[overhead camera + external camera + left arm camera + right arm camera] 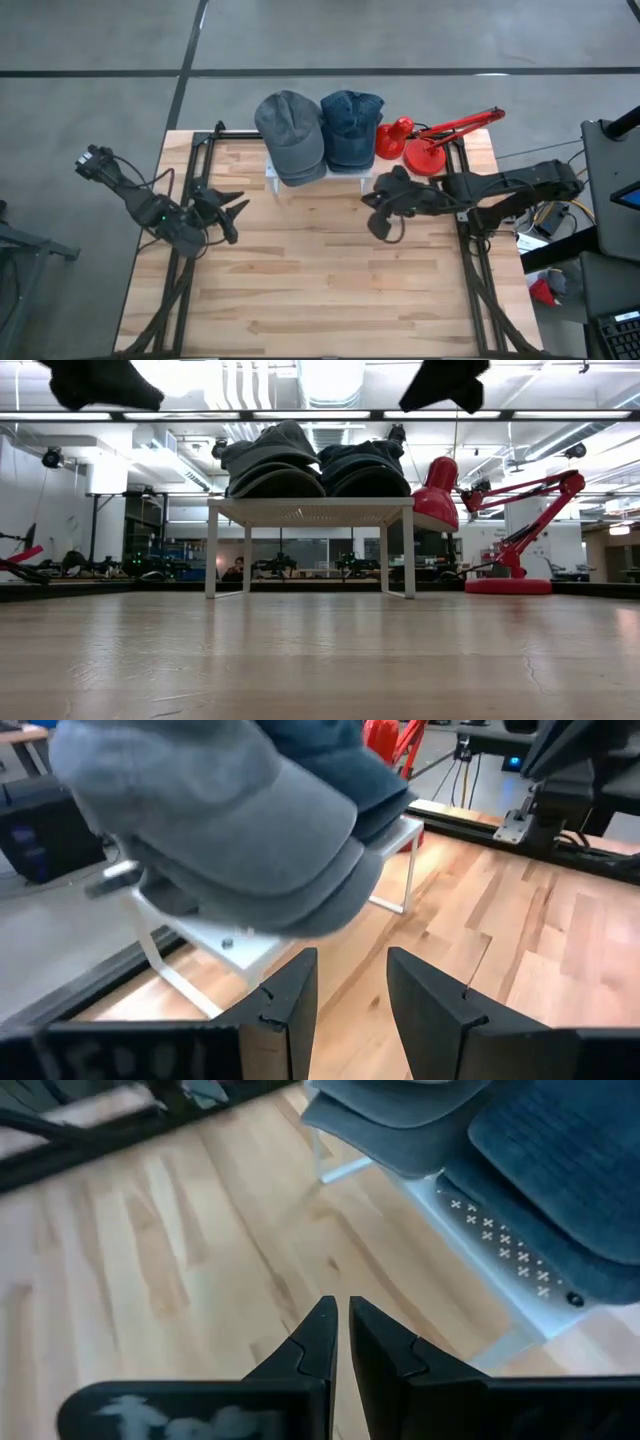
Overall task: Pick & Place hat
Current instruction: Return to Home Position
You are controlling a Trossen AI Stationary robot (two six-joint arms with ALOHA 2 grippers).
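Left tool (236, 213) open beside hats (318, 130)

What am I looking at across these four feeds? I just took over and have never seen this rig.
Two dark robot arms work at a wooden table. The overhead picture shows it all: the left gripper and right gripper hover over the boards, both holding nothing. A small white stand at the far edge carries a grey hat and a blue hat; a red desk lamp sits beside it. The table-level picture shows the stand side-on. Each wrist picture looks past that arm's own fingers: the left jaws stand apart, facing the grey hat; the right jaws are shut, near the stand.
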